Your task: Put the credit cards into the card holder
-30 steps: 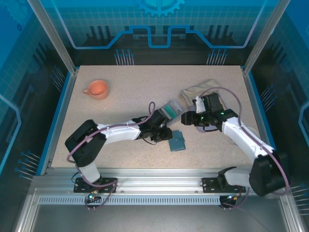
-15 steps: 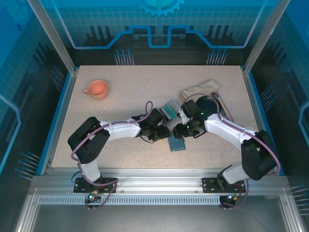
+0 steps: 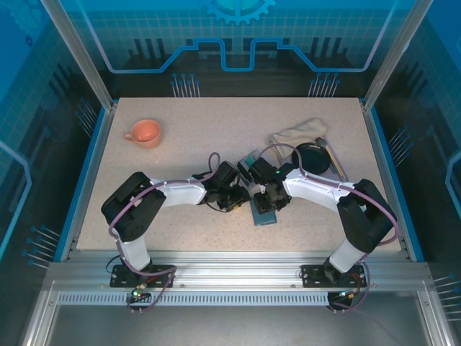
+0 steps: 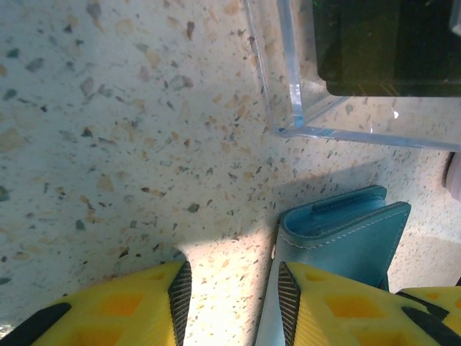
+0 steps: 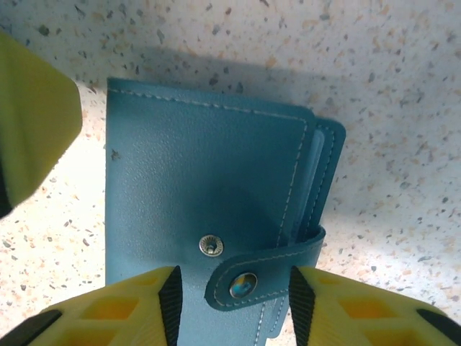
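Note:
The teal-blue card holder [image 3: 264, 215] lies shut on the table, near the middle front. In the right wrist view its snap strap [image 5: 263, 277] sits unfastened beside the metal stud, between the open fingers of my right gripper [image 5: 230, 303], which hovers just above the card holder [image 5: 209, 180]. My left gripper [image 4: 230, 303] is open over bare table, its right finger [image 4: 317, 303] at the card holder's [image 4: 346, 231] left edge. The credit cards [image 3: 253, 160] stand in a clear plastic box [image 4: 288, 86] just behind; they look dark green [image 4: 382, 43] through its wall.
An orange cup [image 3: 144, 133] stands at the back left. A crumpled cloth [image 3: 299, 132] and a black round object [image 3: 315, 157] lie at the back right. Both arms meet over the middle front of the table.
My right arm has swung left and nearer, from beside the black object to above the card holder, and its jaws have narrowed. The left gripper has shifted slightly left.

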### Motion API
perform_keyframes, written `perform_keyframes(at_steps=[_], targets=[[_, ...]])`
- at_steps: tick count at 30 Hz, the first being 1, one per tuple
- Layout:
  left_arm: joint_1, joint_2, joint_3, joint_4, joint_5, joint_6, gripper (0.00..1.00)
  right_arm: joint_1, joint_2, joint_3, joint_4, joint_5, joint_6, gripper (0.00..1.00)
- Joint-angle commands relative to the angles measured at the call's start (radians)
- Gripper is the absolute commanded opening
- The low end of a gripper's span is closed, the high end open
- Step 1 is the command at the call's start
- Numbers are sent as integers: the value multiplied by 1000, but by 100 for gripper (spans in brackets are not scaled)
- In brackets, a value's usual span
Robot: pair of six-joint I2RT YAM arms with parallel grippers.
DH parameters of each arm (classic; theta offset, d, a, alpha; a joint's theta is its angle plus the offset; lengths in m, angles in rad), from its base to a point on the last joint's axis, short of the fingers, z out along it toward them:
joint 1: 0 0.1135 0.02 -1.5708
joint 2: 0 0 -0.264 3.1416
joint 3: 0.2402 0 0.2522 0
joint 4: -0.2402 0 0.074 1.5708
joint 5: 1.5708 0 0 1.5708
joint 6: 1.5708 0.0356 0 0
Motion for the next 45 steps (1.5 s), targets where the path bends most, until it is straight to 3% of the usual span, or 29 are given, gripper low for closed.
perform_keyframes(at_steps=[1,8,10,15,22,45], targets=[[6,-27,-22,-1,18,-11,40,22,15,36,-41,49,22,39],[7,-24,-19,-1,21,-7,40,26,20,43,-51,62,34,24],[7,-23,-18,-2,22,-6,40,27,21,46,-56,69,32,23],[6,-25,-17,-2,24,-6,40,34,21,57,-52,44,24,39],[7,-27,-20,0,20,-9,40,38,59,68,-62,71,29,41],[5,-24,-16,6,40,9,40,42,4,67,-70,100,35,0]])
